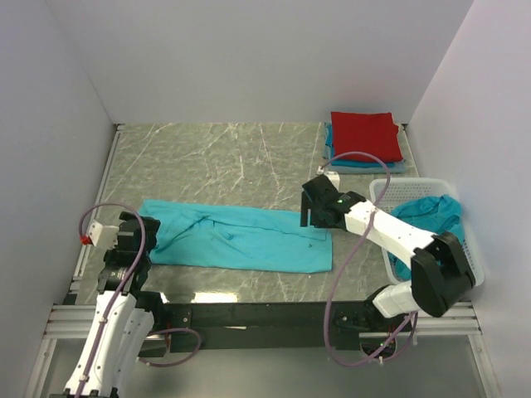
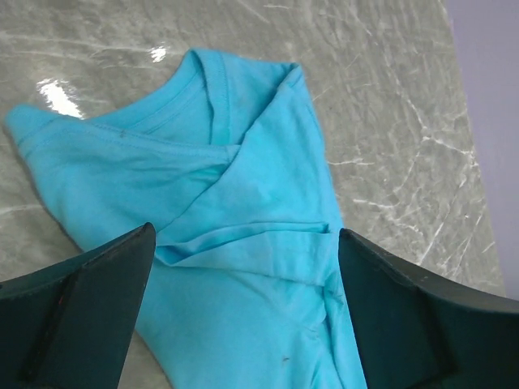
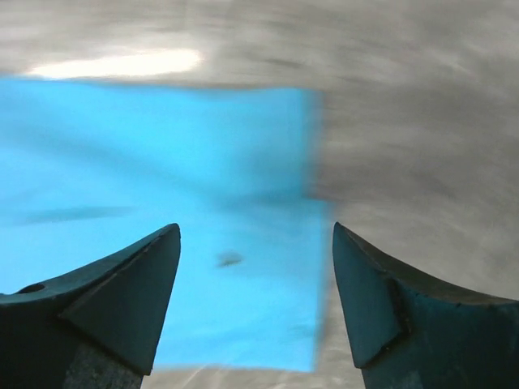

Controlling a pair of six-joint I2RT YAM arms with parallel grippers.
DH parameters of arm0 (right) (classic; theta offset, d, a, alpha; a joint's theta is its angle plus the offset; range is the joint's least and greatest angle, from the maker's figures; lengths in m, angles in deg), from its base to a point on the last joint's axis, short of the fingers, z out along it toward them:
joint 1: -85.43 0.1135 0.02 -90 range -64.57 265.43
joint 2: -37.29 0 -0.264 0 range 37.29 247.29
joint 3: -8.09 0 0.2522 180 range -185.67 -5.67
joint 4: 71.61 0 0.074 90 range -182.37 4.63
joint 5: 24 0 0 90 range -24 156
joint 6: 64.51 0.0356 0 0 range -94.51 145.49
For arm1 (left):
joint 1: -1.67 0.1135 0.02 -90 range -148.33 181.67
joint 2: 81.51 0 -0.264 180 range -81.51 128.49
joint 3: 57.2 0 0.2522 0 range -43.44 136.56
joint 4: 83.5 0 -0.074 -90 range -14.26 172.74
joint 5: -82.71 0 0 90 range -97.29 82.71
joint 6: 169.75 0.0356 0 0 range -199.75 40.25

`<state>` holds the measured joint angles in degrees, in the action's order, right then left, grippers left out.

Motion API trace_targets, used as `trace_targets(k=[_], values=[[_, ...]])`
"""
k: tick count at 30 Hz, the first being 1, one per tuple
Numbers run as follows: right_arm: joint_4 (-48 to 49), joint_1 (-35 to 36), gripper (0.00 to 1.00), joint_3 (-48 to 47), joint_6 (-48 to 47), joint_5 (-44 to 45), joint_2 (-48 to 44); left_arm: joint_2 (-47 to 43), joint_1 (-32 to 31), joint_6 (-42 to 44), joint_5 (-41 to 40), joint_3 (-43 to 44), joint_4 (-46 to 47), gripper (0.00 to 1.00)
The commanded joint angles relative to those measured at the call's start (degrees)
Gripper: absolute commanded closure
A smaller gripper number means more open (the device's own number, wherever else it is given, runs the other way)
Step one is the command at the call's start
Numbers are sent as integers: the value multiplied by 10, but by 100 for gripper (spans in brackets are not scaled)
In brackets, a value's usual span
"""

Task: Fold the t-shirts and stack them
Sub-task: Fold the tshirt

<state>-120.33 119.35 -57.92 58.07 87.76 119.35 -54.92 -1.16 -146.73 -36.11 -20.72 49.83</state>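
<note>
A turquoise t-shirt [image 1: 241, 236] lies in a long folded strip on the marble table, collar end to the left. My left gripper [image 1: 139, 235] is open and empty over the collar end; its wrist view shows the collar and folded sleeves [image 2: 235, 203] between the jaws. My right gripper [image 1: 309, 217] is open and empty above the shirt's right hem end [image 3: 211, 243]. A folded red t-shirt [image 1: 363, 135] lies on folded blue and teal ones [image 1: 365, 164] at the back right. Another turquoise t-shirt [image 1: 427, 217] lies crumpled in the basket.
A white lattice basket [image 1: 469, 249] stands at the right edge of the table. White walls close in the table on the left, back and right. A black rail [image 1: 249, 315] runs along the near edge.
</note>
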Motion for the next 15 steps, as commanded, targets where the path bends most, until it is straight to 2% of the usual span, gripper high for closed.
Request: trace_targets(k=[1, 2, 3, 5, 7, 8, 9, 11, 12, 13, 15], values=[[130, 11, 17, -29, -96, -203, -51, 27, -1, 14, -6, 35, 54, 1], [162, 12, 16, -30, -123, -254, -52, 42, 0, 27, 17, 39, 83, 1], [225, 18, 16, -35, -136, -361, -43, 61, 1, 38, 35, 46, 120, 0], [317, 27, 15, -55, -141, -436, -5, 130, 7, 70, 108, 76, 164, 1], [348, 47, 15, -103, -141, -533, 40, 213, 21, 83, 146, 104, 201, 1], [362, 54, 15, -129, -139, -553, 97, 240, 26, 91, 173, 115, 210, 0], [355, 70, 15, -158, -143, -570, 127, 266, 51, 99, 249, 123, 226, 0], [354, 84, 15, -245, -147, -593, 209, 332, 106, 107, 317, 128, 288, 1], [343, 92, 15, -299, -148, -602, 236, 349, 124, 103, 382, 124, 309, 1], [337, 105, 17, -328, -150, -613, 262, 383, 155, 99, 407, 116, 325, 1], [308, 119, 19, -389, -150, -603, 337, 412, 175, 102, 440, 114, 371, 1]])
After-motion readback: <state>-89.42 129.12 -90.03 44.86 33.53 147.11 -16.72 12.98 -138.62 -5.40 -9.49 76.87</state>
